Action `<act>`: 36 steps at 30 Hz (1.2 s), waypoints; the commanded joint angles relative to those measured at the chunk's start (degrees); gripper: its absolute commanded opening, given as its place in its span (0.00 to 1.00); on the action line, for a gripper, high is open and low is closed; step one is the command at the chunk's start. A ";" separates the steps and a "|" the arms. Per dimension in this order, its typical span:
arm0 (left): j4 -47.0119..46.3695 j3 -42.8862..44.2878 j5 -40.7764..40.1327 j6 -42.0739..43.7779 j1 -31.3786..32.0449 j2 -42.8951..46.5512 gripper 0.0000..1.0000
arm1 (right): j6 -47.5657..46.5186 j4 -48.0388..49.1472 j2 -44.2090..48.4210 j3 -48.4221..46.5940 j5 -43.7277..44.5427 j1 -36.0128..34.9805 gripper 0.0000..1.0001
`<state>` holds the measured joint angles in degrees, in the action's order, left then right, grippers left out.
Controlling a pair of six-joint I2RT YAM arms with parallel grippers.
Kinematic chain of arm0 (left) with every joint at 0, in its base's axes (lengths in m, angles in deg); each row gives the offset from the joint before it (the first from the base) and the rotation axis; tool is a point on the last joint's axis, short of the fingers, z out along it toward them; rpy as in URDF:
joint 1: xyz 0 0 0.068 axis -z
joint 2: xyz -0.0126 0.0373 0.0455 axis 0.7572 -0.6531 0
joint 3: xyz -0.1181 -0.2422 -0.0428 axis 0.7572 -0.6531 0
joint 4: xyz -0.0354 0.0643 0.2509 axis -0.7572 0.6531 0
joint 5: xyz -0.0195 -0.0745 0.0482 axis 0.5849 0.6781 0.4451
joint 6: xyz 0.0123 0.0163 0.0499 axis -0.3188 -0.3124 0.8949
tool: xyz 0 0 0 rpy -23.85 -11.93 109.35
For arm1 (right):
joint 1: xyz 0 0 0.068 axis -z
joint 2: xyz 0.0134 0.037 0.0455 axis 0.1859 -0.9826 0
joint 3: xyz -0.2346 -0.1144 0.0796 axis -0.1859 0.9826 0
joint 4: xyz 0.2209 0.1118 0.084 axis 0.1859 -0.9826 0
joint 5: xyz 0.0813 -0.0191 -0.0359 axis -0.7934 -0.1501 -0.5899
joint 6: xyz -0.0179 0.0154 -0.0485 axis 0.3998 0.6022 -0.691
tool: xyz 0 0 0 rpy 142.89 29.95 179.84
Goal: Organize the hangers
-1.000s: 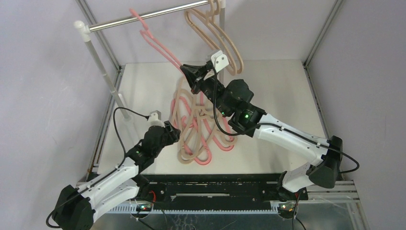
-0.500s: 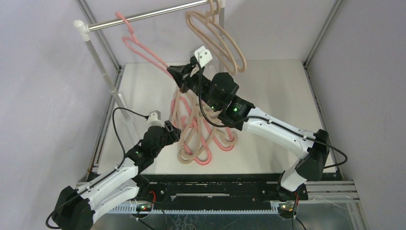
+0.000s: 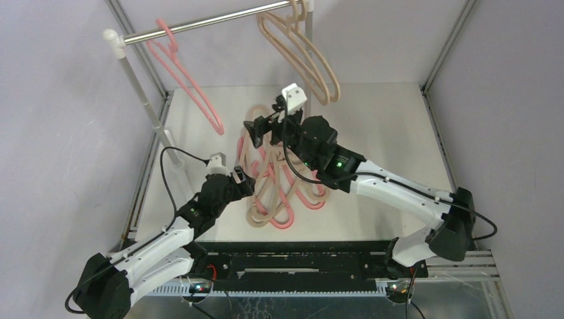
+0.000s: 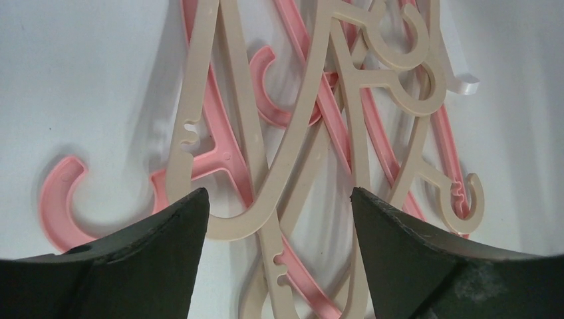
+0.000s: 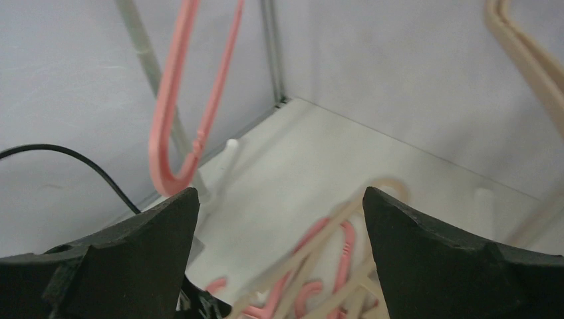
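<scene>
A glossy pink hanger is hung by its curved hook near the left end of the silver rail; beige hangers are hung at its right end. Below the rail, thin pink and beige hangers are piled on the white table. Their small notches are shown only by the left wrist view, where the left gripper is held above them, jaws apart. The right gripper is spread wide, empty.
</scene>
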<state>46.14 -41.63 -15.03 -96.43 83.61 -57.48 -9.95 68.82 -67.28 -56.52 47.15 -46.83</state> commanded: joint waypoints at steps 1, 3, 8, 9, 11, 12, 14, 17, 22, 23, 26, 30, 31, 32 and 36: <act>-3.91 -0.49 1.05 2.78 0.15 -1.41 0.85 | -1.11 1.99 8.42 4.73 6.82 1.06 1.00; -4.66 -0.22 1.49 2.84 0.15 -2.78 0.84 | -0.10 0.56 11.42 7.85 7.22 1.59 1.00; -7.57 -0.10 0.09 1.53 0.16 -8.48 0.83 | 3.09 -6.17 17.46 15.52 10.55 2.53 0.99; -8.30 -0.09 -0.34 1.36 0.15 -9.69 0.82 | 3.85 -6.98 18.77 17.54 11.02 2.65 0.99; -9.65 0.42 -1.31 1.96 0.20 -11.63 0.79 | 6.01 -8.21 21.40 22.31 11.47 2.97 0.98; -9.99 1.00 -1.83 2.83 0.15 -12.50 0.77 | 7.06 -8.67 22.85 24.57 11.56 3.10 0.97; -10.07 2.77 -2.62 5.44 0.17 -14.81 0.74 | 8.83 -9.52 26.26 28.52 11.70 3.78 0.97; -10.47 5.35 -2.02 9.52 0.22 -17.65 0.70 | 10.97 -10.11 30.44 33.27 11.60 5.61 0.97; -11.20 7.68 -2.43 11.01 1.85 -22.73 0.65 | 13.32 -9.64 34.66 37.24 8.98 10.04 0.96; -11.21 8.21 -2.73 11.27 2.21 -24.11 0.64 | 13.58 -9.36 34.97 37.85 8.32 10.86 0.96; -10.49 10.28 -4.60 12.51 3.49 -27.71 0.63 | 14.26 -8.77 34.99 38.99 6.77 12.50 0.95; -9.68 12.74 -6.87 14.24 5.33 -31.47 0.63 | 15.12 -8.22 35.33 40.64 5.65 14.11 0.95; -9.31 13.44 -7.17 14.54 5.55 -32.56 0.63 | 15.23 -7.96 35.61 41.08 5.22 14.57 0.95; -8.88 14.10 -7.56 14.82 5.71 -33.62 0.63 | 15.42 -7.83 36.02 41.47 4.75 15.15 0.95; -8.14 15.88 -9.01 15.43 6.12 -37.19 0.52 | 16.03 -7.32 37.97 43.00 2.53 17.74 0.95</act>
<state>37.99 -28.75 -20.91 -83.25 89.23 -92.26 4.02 58.46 -31.91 -13.96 52.17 -31.26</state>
